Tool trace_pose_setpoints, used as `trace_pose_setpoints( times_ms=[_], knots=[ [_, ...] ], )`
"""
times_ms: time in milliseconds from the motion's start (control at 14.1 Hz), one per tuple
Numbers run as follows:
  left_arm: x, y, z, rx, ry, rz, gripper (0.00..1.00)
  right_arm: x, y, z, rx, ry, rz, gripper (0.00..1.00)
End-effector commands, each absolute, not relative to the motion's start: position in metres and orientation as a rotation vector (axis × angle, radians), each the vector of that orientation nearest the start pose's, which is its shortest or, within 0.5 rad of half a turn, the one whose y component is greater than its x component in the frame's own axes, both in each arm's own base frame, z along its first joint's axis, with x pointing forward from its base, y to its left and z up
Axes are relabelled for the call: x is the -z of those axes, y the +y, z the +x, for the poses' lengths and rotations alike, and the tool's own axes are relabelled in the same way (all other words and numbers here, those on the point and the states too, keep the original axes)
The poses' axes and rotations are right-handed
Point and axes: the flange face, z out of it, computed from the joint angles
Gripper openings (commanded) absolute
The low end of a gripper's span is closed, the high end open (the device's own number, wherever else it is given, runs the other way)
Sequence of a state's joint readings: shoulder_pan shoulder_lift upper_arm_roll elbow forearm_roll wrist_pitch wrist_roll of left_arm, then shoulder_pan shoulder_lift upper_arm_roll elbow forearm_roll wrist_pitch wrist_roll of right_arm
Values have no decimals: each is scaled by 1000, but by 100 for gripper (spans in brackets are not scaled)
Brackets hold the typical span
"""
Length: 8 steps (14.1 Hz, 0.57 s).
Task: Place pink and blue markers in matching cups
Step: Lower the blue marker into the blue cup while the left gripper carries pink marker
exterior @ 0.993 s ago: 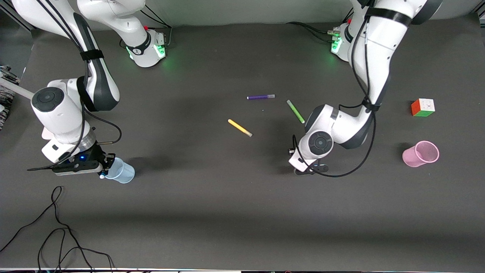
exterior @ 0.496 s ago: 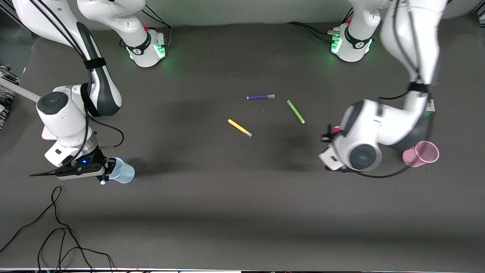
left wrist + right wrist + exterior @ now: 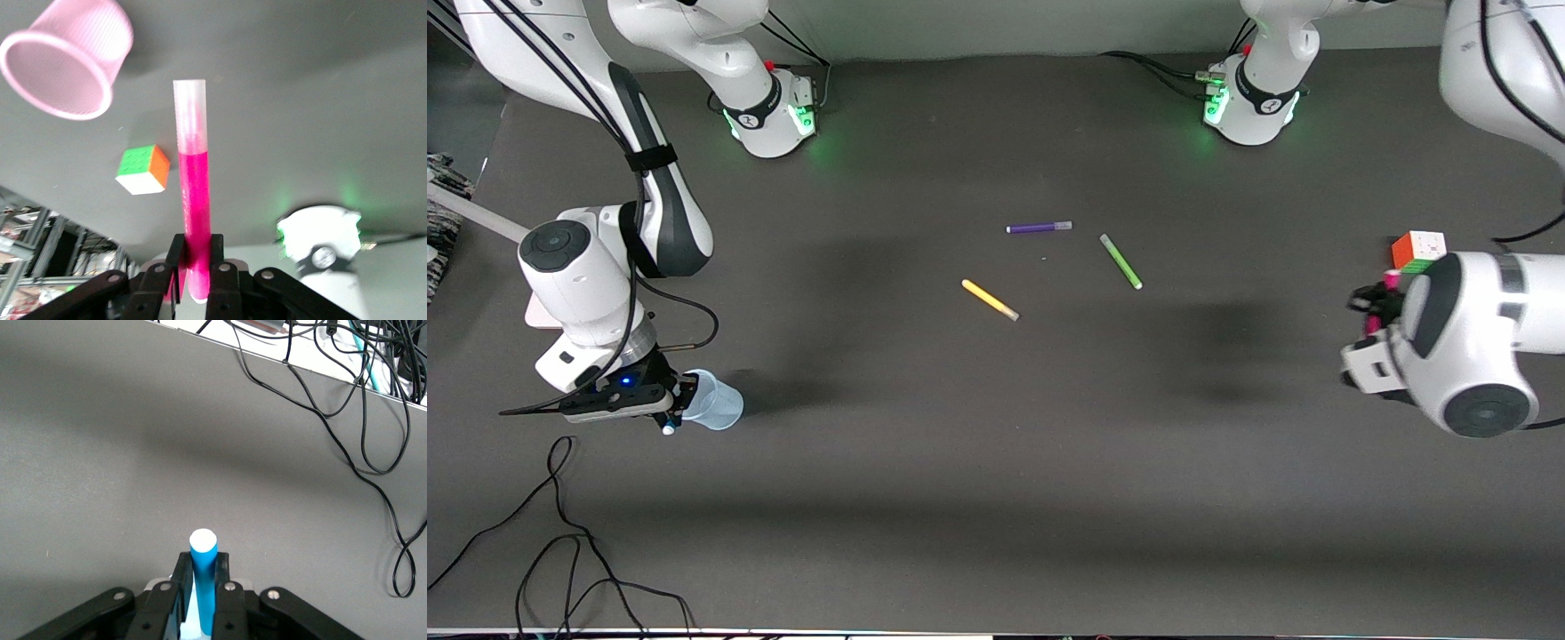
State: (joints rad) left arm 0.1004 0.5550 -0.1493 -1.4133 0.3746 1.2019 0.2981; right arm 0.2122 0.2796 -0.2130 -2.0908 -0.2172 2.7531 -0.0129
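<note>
My right gripper (image 3: 669, 411) is shut on the blue marker (image 3: 665, 416), right beside the rim of the light blue cup (image 3: 719, 405), which stands near the right arm's end of the table. In the right wrist view the blue marker (image 3: 203, 577) sticks up between the fingers of the right gripper (image 3: 202, 563). My left gripper (image 3: 1375, 308) is shut on the pink marker (image 3: 1390, 281), up in the air near the left arm's end. The left wrist view shows the pink marker (image 3: 193, 193) in the left gripper (image 3: 195, 245), with the pink cup (image 3: 67, 60) off to one side. The arm hides the pink cup in the front view.
A multicoloured cube (image 3: 1418, 250) sits next to the left gripper and shows in the left wrist view (image 3: 143, 170). Purple (image 3: 1039, 228), green (image 3: 1120, 261) and yellow (image 3: 990, 300) pens lie mid-table. Loose cables (image 3: 560, 533) lie at the near edge by the right arm's end.
The left arm has swung from mid-table toward its own end of the table with the pink marker and now covers the pink cup. The right gripper has barely moved at the blue cup.
</note>
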Motion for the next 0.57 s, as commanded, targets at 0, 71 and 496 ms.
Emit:
trace_pose_setpoints(
  times_ms=[0,71,496],
  knots=[
    [-354,72,617,-1209,592,-2582,0,-332,12,611,656,-404,-3238,0],
    [-349,81,618,-1224,608,-2567,0,-332,12,611,656,-403,-3238,0],
    [-298,136,620,-1254,598,-2578,0,-332,12,611,651,-398,-3240,100]
  ],
)
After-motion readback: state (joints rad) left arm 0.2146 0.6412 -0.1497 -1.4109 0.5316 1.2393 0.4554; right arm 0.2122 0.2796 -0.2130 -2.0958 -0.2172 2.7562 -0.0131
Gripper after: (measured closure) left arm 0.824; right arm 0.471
